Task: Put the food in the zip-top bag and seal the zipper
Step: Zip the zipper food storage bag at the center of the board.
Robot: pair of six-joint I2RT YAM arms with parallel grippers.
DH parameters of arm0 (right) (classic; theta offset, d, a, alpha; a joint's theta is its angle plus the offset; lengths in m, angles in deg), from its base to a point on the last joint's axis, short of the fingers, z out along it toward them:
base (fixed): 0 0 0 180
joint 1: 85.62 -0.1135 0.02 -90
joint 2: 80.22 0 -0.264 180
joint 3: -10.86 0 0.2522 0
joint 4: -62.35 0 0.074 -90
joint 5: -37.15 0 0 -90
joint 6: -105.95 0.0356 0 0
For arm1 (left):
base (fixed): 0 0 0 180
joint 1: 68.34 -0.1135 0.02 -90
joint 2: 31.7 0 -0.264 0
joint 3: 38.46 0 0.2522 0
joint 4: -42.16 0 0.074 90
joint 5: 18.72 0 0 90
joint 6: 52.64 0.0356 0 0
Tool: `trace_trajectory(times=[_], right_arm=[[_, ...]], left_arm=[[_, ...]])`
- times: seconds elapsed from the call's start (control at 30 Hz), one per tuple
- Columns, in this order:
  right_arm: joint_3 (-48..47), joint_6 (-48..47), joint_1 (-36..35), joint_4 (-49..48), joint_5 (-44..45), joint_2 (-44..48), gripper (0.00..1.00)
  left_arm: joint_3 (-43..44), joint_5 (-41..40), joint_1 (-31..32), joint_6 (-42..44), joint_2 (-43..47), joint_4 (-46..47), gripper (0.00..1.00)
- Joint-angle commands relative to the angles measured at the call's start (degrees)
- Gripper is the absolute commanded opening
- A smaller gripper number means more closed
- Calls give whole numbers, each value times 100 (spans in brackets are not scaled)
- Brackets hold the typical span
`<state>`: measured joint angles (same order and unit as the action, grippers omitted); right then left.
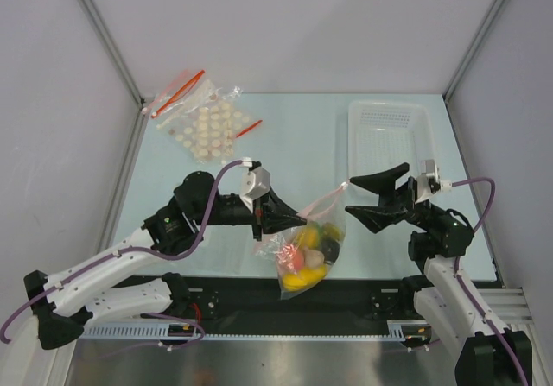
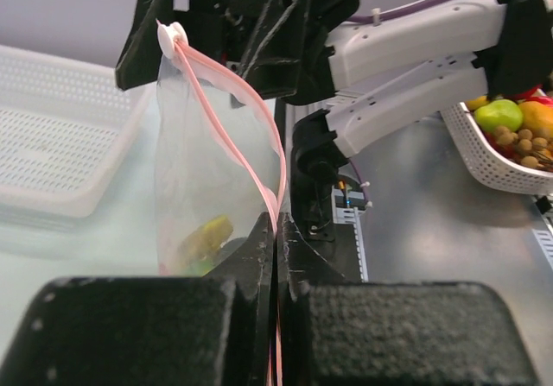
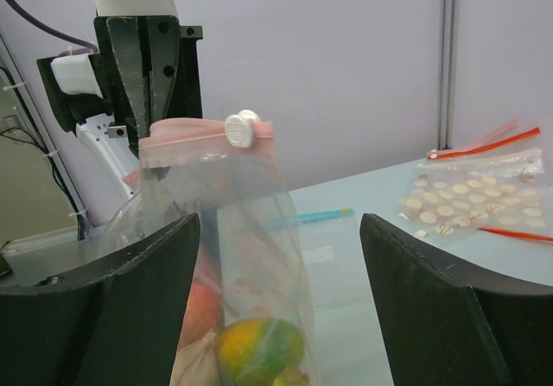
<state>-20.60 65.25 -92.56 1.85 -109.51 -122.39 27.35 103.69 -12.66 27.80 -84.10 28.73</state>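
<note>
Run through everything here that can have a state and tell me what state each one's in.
zip-top bag: hanging from the left gripper.
food: inside the bag, piled at its bottom.
zipper: slider near the end away from the left gripper; sealed or not, unclear.
left gripper: shut on the zipper end.
right gripper: open, facing the bag's free end.
cream-disc bag: lying flat on the table.
basket: upright on the table.

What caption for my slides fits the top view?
Left fingers hold the fruit-filled zip-top bag; right fingers open beside it.
</note>
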Motion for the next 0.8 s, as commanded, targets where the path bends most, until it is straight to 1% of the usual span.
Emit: trace_trajectory(times=[0.0, 0.1, 0.17, 0.27, 0.43, 0.53, 0.57, 0.6, 0.63, 0.67, 0.73, 0.77], right_arm=[[-120, 141, 8, -818, -126, 113, 81], [-146, 229, 8, -844, -161, 165, 81], [-173, 273, -88, -941, -257, 157, 77], [-226, 230, -228, -915, -328, 139, 74], [-287, 133, -352, -818, -415, 122, 74], [-314, 98, -448, -792, -477, 130, 65], [-331, 71, -466, -783, -486, 122, 57], [-349, 54, -501, -731, -477, 130, 53], [-392, 27, -510, -487, -460, 122, 42], [-462, -51, -536, -389, -477, 113, 35], [-481, -52, -563, -291, -460, 122, 23], [-481, -52, -563, -282, -442, 122, 22]], left_arm=[[24, 494, 74, -89, 151, 660, 0], [42, 530, 101, -107, 81, 661, 0], [68, 539, 101, -107, 37, 652, 0], [94, 644, 110, -125, -24, 660, 0], [103, 855, 136, -177, -68, 696, 0], [130, 856, 145, -169, -95, 669, 1], [138, 812, 145, -160, -112, 652, 0], [139, 803, 145, -143, -112, 643, 0], [130, 777, 136, -142, -104, 625, 0], [138, 733, 145, -134, -112, 625, 0], [147, 636, 145, -134, -104, 556, 0], [165, 549, 145, -125, -104, 503, 0]])
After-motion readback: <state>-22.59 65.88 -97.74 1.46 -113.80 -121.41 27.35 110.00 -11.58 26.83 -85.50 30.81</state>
